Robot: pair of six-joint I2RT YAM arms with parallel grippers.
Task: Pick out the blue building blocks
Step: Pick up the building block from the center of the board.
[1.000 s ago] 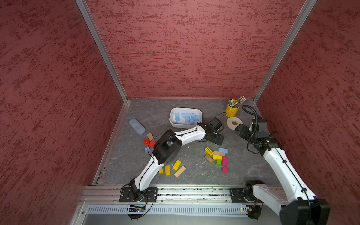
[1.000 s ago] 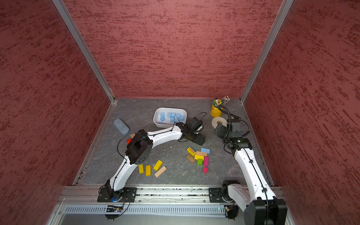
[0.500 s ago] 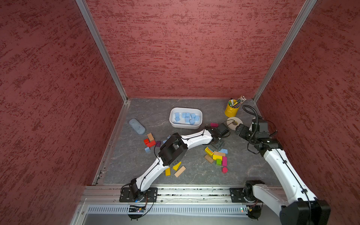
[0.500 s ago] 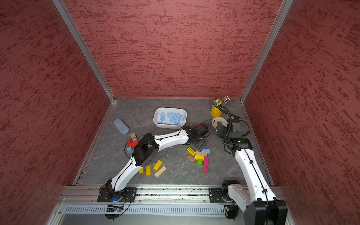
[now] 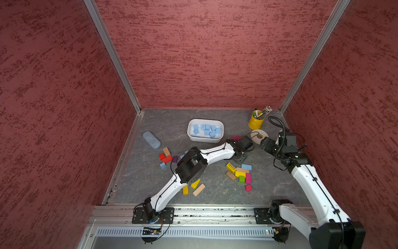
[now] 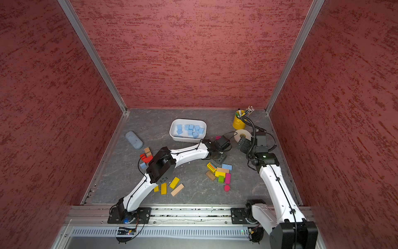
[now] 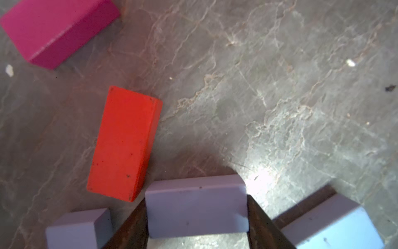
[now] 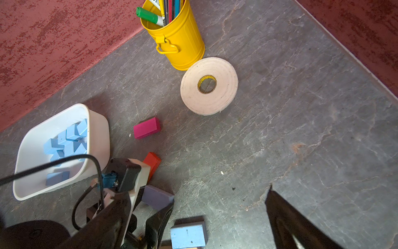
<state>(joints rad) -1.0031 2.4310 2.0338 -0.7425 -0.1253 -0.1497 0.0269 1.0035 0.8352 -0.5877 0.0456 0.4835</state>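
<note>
Item inspected: one blue brick, resting on the surface. Its long axis runs straight across the gap between my fingers, so the contact is on its two short ends. The left fingers sit against both ends. I judge this a grasp, clenched on the brick, and the brick is not yet lifted.

Close neighbours: one blue block lies outside one finger and a second blue block outside the other, both apart from the held brick. A red brick lies just beside the grasp, and I cannot tell whether its near corner touches a finger. A magenta brick lies well apart.

Finding: I judge a straight vertical lift necessary, since any sideways drag would disturb the flanking pieces.

Destination: the white tub stands near, towards the back wall from the grasp, with loose blue blocks inside.

Other arm: the right fingers are spread wide and empty, hovering near the tape roll. The left arm is the one on the brick.
</note>
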